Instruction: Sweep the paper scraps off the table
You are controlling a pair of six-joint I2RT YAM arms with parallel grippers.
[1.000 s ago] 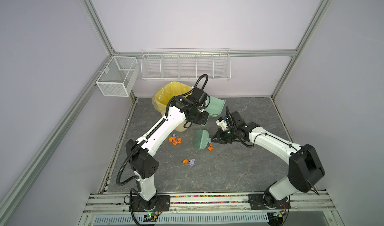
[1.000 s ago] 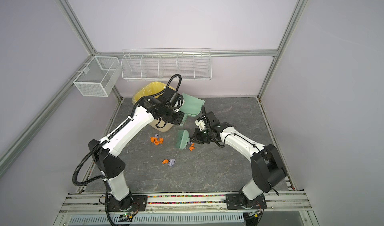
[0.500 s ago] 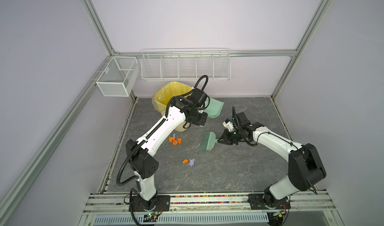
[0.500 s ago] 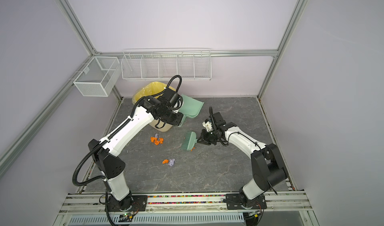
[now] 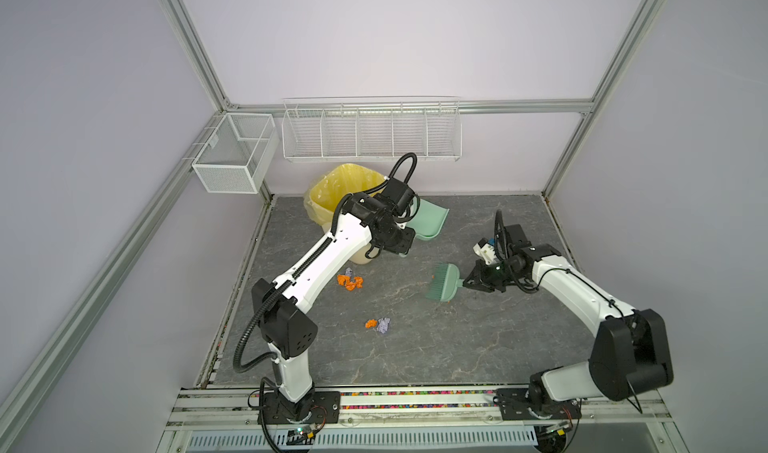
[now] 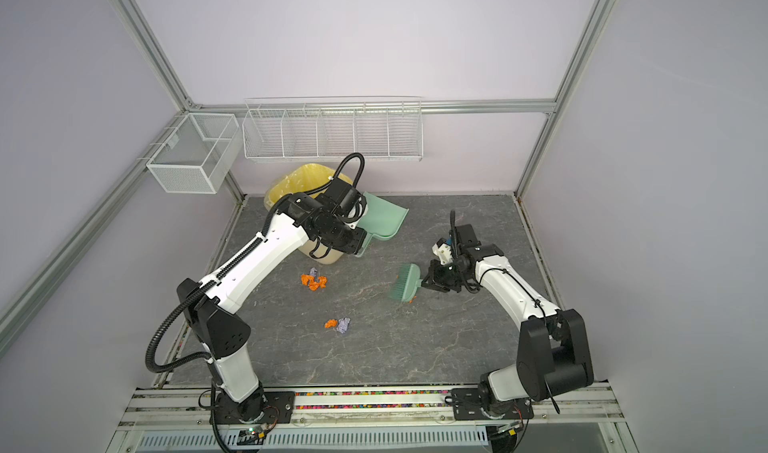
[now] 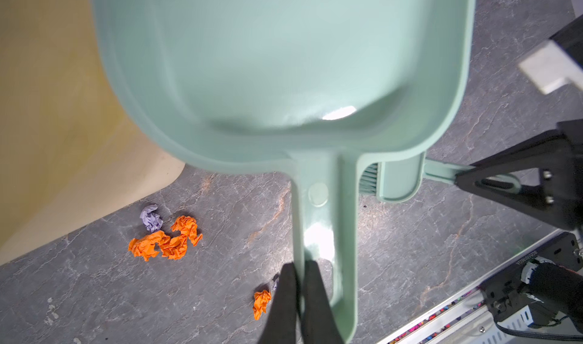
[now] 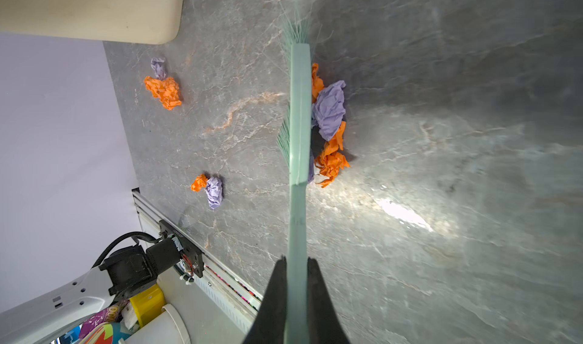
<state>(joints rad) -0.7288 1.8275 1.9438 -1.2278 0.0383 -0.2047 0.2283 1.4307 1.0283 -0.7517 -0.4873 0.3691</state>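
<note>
On the dark veined table [image 5: 457, 347], a bunch of orange and lavender paper scraps [image 5: 349, 281] lies near the bin. A pair of scraps [image 5: 378, 324] sits nearer the front. Several more scraps [image 8: 329, 115] press against the handle side of the mint brush [image 8: 298, 112]; in both top views the brush [image 5: 442, 282] mostly hides them. My right gripper [image 8: 297, 263] is shut on the brush handle. My left gripper [image 7: 301, 273] is shut on the handle of the mint dustpan [image 7: 284, 58], which hangs tilted above the table beside the bin [image 5: 430, 222].
A cream bin with a yellow bag [image 5: 345, 189] stands at the back left, under my left arm. Two white wire baskets [image 5: 370, 133] [image 5: 235, 158] hang on the back and left walls. An aluminium rail [image 5: 415, 401] runs along the front edge.
My right gripper has drawn the brush to the right, taking a few scraps along with it. The left arm and dustpan have barely moved.
</note>
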